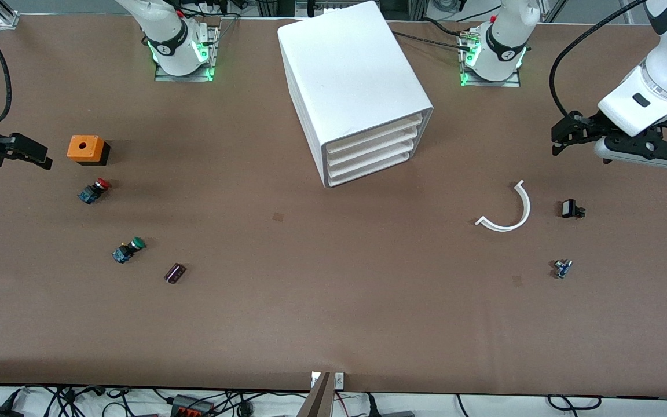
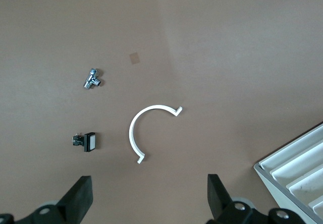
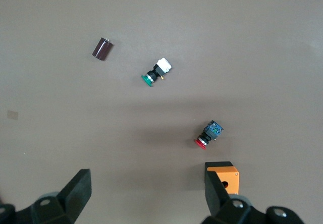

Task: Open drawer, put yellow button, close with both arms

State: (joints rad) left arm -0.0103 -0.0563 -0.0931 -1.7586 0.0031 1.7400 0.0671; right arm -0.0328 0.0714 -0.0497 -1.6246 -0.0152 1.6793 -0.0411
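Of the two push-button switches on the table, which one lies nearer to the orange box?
The red-capped switch, just nearer the front camera than the orange box. The green-capped switch lies nearer that camera still.

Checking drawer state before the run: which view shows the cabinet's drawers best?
Front view: the cabinet shows whole, all four drawers pushed in. Left wrist view catches only a corner of the drawer fronts at the frame edge. Right wrist view shows none of it.
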